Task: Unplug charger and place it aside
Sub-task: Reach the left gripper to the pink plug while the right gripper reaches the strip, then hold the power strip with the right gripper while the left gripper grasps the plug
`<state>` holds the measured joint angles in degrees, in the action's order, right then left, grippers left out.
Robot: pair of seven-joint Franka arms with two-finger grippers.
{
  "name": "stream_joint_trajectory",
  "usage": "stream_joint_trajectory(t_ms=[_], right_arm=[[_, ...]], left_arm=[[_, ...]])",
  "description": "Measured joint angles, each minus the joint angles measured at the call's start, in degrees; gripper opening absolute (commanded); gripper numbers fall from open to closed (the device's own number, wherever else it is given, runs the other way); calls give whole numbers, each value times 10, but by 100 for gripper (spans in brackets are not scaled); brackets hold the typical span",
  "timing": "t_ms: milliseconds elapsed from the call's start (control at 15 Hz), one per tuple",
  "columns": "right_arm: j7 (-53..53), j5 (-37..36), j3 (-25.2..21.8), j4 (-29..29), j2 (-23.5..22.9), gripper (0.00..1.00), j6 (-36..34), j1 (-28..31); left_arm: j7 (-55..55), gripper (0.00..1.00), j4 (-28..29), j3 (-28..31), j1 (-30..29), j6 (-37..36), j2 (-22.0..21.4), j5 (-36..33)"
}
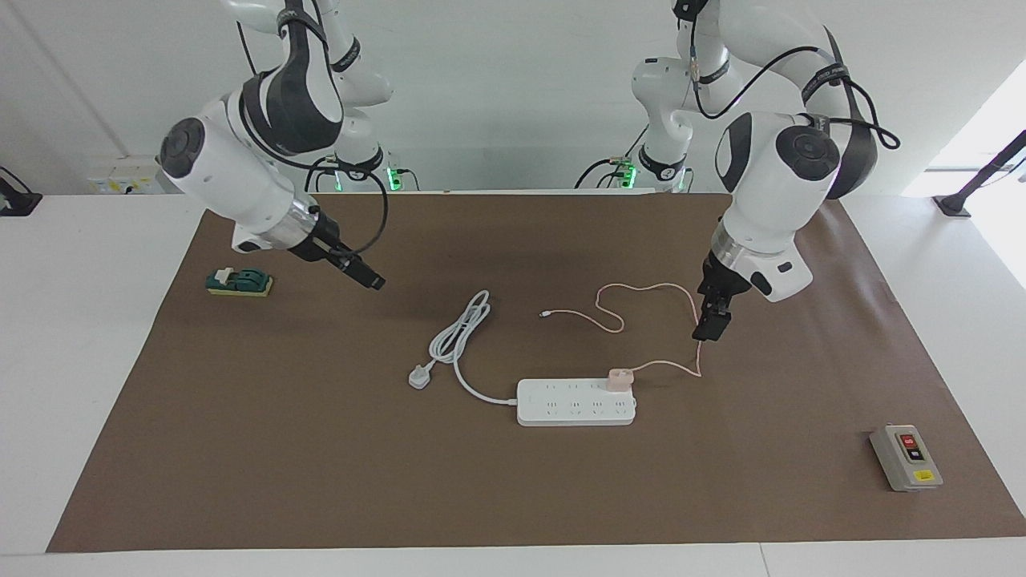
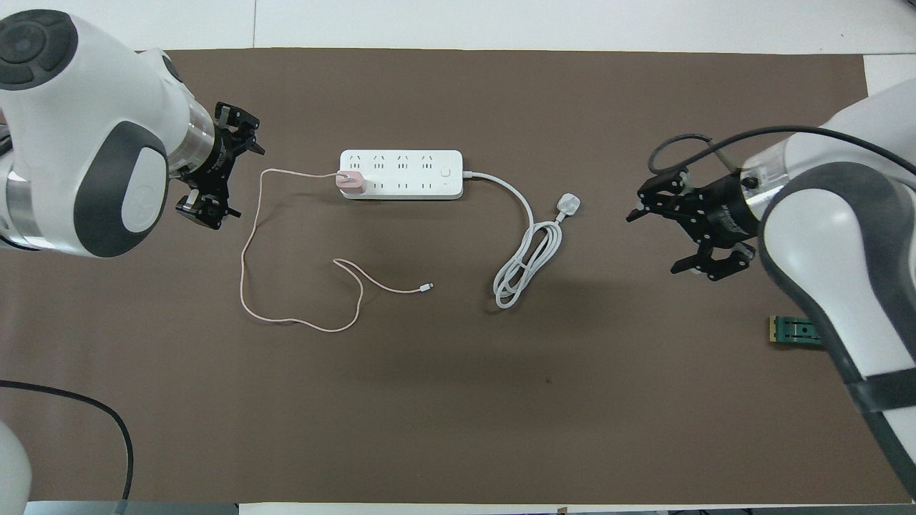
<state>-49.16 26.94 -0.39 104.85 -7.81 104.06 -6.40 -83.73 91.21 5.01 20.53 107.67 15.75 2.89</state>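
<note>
You see a pale pink charger [image 1: 620,378] in a white power strip [image 1: 575,402], on a plain brown mat [image 1: 321,449].

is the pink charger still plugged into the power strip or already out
Plugged in. The charger stands in an end socket of the power strip, no prongs showing. Neither tool touches it.

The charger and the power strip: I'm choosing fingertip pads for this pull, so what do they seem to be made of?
The charger looks like smooth moulded plastic, pale pink, matte, with rounded edges; its thin cable lies in loose curves, suggesting a flexible rubbery or plastic jacket. The power strip looks like hard white plastic, slightly glossy, with crisp socket cut-outs. Neither material can be confirmed by sight.
</note>
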Motion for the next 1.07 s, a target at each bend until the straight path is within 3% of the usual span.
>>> stream_joint_trajectory(t_ms=[467, 800, 1067], right_arm=[[-199, 182, 1, -41, -116, 100, 81, -73], [-238, 299, 0, -99, -212, 100, 133, -112], [-242, 373, 1, -189, -296, 100, 149, -123]], left_arm=[[-106, 100, -13, 0, 25, 75, 80, 7], [-175, 100, -36, 0, 54, 83, 127, 9], [-190, 100, -62, 1, 61, 86, 164, 11]])
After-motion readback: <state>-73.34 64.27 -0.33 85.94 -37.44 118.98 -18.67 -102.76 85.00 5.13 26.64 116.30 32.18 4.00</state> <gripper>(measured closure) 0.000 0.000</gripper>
